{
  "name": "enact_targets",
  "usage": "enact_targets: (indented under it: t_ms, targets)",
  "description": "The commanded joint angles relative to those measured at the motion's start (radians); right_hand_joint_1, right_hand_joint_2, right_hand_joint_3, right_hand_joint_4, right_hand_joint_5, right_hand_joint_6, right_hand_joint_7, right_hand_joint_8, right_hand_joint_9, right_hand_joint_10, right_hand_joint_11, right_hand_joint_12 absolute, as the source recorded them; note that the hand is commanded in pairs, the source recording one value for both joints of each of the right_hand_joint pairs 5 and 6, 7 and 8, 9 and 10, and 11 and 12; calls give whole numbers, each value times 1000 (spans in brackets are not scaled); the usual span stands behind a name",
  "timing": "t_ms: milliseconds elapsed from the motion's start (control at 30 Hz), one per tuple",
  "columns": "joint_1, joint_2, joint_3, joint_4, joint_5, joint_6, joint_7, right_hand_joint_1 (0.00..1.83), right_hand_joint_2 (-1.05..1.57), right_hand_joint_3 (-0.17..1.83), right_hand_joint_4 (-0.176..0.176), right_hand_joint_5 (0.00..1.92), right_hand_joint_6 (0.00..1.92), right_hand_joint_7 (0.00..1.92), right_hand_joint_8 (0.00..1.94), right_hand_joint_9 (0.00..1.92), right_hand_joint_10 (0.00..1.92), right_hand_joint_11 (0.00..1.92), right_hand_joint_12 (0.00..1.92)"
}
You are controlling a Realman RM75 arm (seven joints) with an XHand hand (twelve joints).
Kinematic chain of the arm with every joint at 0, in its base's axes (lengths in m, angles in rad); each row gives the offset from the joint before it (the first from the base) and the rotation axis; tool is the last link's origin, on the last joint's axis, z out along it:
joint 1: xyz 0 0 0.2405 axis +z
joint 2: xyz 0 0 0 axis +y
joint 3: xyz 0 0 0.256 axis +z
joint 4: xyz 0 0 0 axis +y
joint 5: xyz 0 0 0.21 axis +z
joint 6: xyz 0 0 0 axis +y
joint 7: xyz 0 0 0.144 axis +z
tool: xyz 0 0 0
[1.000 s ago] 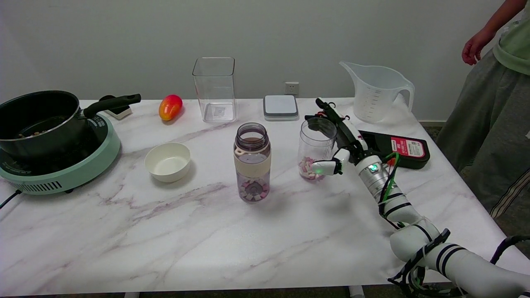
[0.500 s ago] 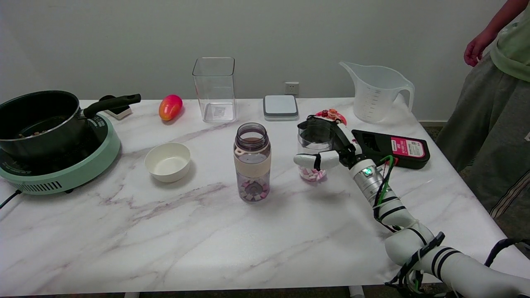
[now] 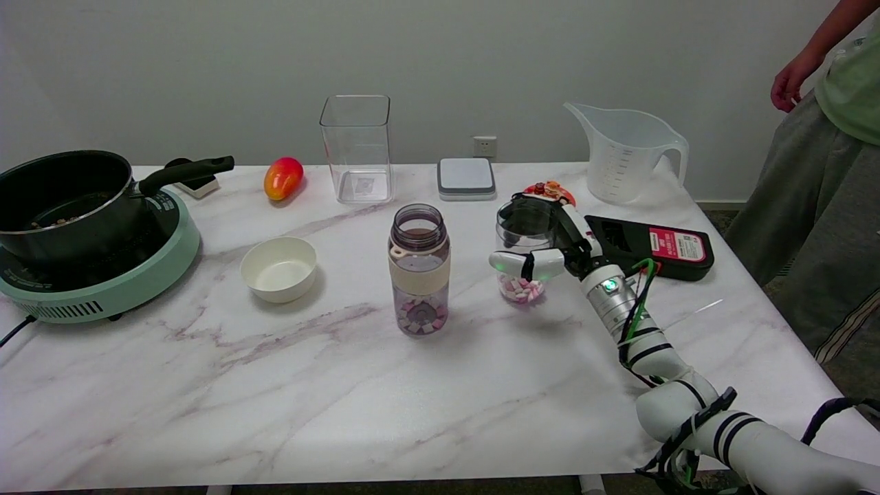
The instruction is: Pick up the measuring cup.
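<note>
— So, what is the right hand [image 3: 550, 244] doing?
— It is wrapping its fingers around the small clear measuring cup [image 3: 524, 251] with pink bits inside, right of the bottle [image 3: 419, 268].
— Is the cup going up?
— I am thinking not yet. It is looking like it is sitting on the table [image 3: 344, 385]. Lifting is left.

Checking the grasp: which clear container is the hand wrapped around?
The small clear cup holding pink-and-white bits; the right hand grips it, unlike the others.
</note>
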Motion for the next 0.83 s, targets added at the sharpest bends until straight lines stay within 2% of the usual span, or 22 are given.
enact_targets:
  t_ms: [33,167,333,467,667,767,833]
  targets:
    - [14,10,53,62,8,3,-97,1312,1043,556,0,1410,1410,1544,1544,1467,1467,1188,1188]
    - [22,52,57,135,8,-22,-152,1287,1218,490,0,1545,1545,1610,1610,1536,1536,1257,1257]
    - [38,151,57,248,8,-83,-162,1330,1153,563,0,1548,1548,1599,1599,1521,1521,1252,1252]
    - [41,226,52,361,5,-149,-166,1413,892,839,0,1483,1483,1553,1553,1479,1479,1219,1219]
    - [10,318,100,533,-9,-216,-154,1458,691,1047,0,1442,1442,1511,1511,1442,1442,1181,1181]
    - [-14,352,136,654,-34,-321,-162,1481,565,1186,0,1387,1387,1483,1483,1410,1410,1154,1154]
    - [-23,367,155,736,-104,-408,-164,1491,477,1280,0,1363,1363,1460,1460,1374,1374,1135,1135]
